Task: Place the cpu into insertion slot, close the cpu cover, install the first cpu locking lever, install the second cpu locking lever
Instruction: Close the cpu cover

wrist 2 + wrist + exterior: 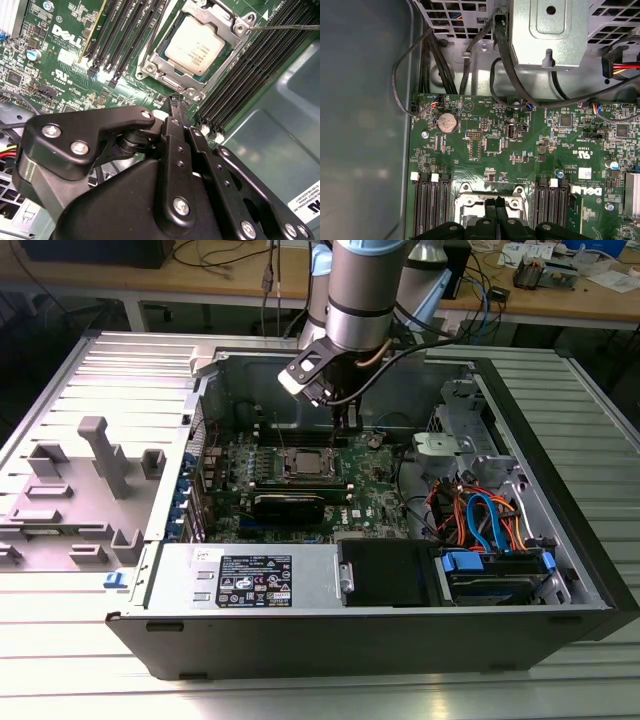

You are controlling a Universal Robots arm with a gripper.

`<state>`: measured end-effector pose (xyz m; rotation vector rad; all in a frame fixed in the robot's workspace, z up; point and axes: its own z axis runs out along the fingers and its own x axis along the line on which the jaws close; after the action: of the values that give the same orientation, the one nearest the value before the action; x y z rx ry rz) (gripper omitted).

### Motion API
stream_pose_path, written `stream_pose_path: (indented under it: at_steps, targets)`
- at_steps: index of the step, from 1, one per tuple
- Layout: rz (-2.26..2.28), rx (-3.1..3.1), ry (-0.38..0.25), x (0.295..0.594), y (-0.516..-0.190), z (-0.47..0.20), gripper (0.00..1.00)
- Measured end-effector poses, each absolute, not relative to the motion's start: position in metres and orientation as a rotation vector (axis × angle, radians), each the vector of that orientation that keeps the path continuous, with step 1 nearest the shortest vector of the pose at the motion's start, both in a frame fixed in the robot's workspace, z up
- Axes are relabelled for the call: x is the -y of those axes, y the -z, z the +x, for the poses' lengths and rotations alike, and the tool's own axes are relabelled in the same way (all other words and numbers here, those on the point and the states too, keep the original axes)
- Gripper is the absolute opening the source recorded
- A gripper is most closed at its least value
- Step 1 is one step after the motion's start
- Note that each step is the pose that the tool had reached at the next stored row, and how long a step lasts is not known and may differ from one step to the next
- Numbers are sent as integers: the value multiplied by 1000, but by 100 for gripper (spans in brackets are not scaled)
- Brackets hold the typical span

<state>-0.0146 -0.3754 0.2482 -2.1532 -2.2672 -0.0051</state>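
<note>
1. My end effector (175,101) is clenched shut, empty, poised just beside the insertion slot (172,83).
2. The cpu (194,46) sits in that slot, framed by the lowered cpu cover (161,56).

**What the arm blocks and the frame edges crop around the socket**

In the first wrist view the gripper (495,206) and its black body cover most of the insertion slot (467,200), and the picture's edge cuts off the rest. In the second wrist view the cpu cover (160,62) runs off the edge at one corner. The thin locking lever (285,27) leaves the frame there too. The gripper's body hides a wide patch of the board (65,65), and I can't tell whether its tip touches the board. In the exterior view the arm (365,290) is cropped at the top centre. The slot in mid-frame is too small to tell how the levers sit.
</note>
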Motion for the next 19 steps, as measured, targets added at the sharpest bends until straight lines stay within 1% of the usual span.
stream_pose_path:
  at_steps: [19]
  targets:
    - [-2153, 2267, 5, 375, -246, -33, 11]
